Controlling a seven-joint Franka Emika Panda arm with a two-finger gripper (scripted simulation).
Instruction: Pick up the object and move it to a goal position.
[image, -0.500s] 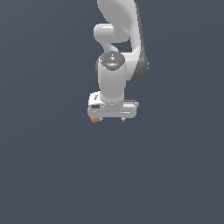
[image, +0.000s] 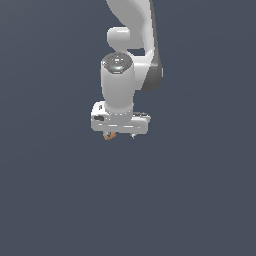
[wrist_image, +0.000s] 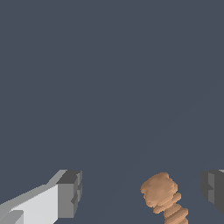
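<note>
— Orange-brown, the object (image: 109, 135) sat under the pincer (image: 120, 134) in the exterior view, nearer than half a second before.
— At the wrist, it (wrist_image: 162, 195) lay between wide-apart pads (wrist_image: 69, 193), ungrasped; closing seemed due.

My arm comes down from the top of the exterior view, white links folding at a grey-banded joint, and my wrist points straight down. My hand (image: 120, 134) hangs below it as a wide white block, with only short finger stubs showing under its lower edge. In the wrist view my two dark grey fingertips (wrist_image: 70, 194) stand far apart, one on its white finger, the other cut off at the picture's edge, and neither presses on anything.
</note>
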